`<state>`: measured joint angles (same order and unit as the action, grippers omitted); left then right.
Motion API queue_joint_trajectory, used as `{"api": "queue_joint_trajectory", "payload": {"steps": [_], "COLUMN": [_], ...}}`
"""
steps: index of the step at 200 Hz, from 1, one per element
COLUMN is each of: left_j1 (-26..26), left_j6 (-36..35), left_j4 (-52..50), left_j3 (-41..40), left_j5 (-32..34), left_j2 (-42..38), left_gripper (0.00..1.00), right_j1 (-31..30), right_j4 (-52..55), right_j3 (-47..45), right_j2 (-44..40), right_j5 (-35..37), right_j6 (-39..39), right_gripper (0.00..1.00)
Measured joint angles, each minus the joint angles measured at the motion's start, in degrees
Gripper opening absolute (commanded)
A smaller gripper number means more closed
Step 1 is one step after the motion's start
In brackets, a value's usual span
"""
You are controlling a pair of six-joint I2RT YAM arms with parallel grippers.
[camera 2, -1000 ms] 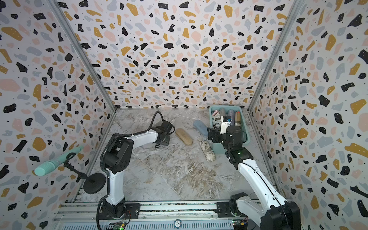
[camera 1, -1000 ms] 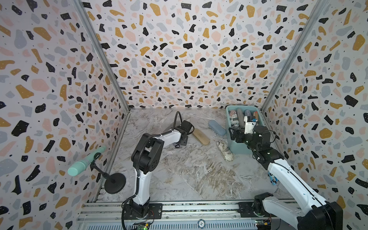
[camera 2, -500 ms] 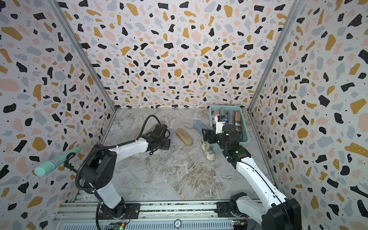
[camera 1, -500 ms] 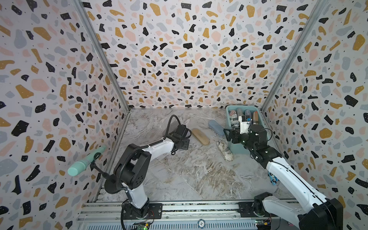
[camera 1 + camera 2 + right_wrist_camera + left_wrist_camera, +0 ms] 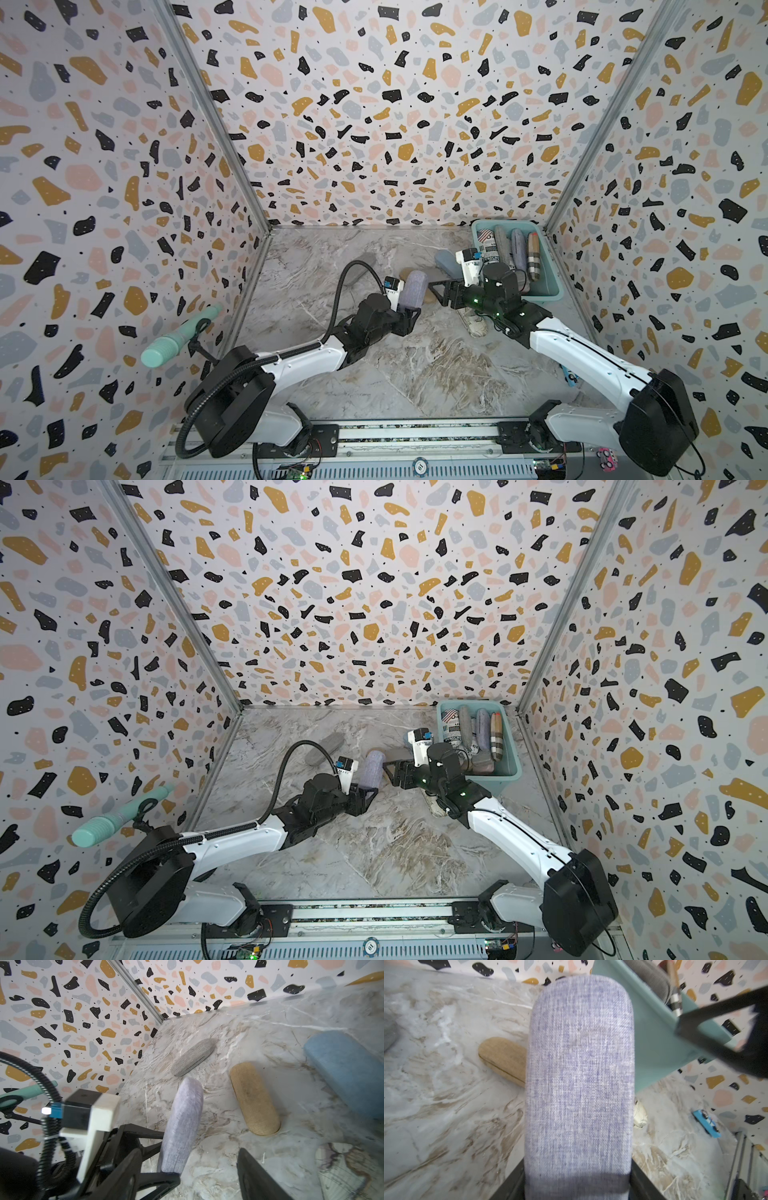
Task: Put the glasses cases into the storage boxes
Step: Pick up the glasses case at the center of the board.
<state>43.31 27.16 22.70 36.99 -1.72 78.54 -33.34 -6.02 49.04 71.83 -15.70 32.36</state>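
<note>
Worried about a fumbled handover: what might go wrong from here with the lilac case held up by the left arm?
The left hand grips the lilac woven-fabric glasses case only by one end, so it may pivot or slip. The open right hand sits close beside it; a misjudged closing might knock it loose. If dropped, it would likely land near the tan fabric case, short of the teal plastic tub.

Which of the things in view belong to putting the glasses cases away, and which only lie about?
For the job:
- lilac woven-fabric oblong case, in the left gripper
- tan fabric oblong case
- blue fabric oblong case
- grey fabric oblong case
- pale printed oblong case
- teal rectangular plastic tub

Lying about:
- mint-green ribbed cylinder
- small flat blue item
</note>
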Motion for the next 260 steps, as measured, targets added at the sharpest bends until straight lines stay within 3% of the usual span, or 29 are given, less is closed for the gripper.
{"api": "queue_joint_trajectory", "payload": {"steps": [51, 86, 133, 185, 221, 260], "left_j1": [1.16, 1.62, 1.77, 1.81, 1.84, 1.84], "left_j6": [2.36, 2.67, 2.47, 2.01, 1.33, 0.72], "left_j4": [3.85, 4.74, 4.81, 6.12, 6.01, 4.13], "left_j3": [-0.04, -0.26, -0.68, -0.68, -0.87, -2.40], "left_j5": [-0.96, -1.11, -0.44, -2.21, -3.87, -3.08], "left_j2": [-0.15, -0.15, 0.24, 0.42, -1.11, -4.81], "left_gripper": [0.61, 0.61, 0.64, 0.90, 0.98, 0.99], "right_j1": [-1.31, -1.55, -2.27, -2.40, -2.40, -1.73], "right_j4": [-5.38, -7.89, -8.61, -8.22, -7.28, -6.19], "right_j3": [0.00, 0.02, 0.96, 0.98, 2.40, 5.29], "right_j2": [4.81, 7.28, 9.20, 9.33, 9.33, 9.16], "right_j5": [-3.89, -5.46, -5.99, -5.44, -3.96, -1.51], "right_j6": [3.74, 5.11, 6.01, 5.68, 4.63, 3.06], "right_gripper": [0.70, 0.47, 0.30, 0.27, 0.26, 0.26]}}
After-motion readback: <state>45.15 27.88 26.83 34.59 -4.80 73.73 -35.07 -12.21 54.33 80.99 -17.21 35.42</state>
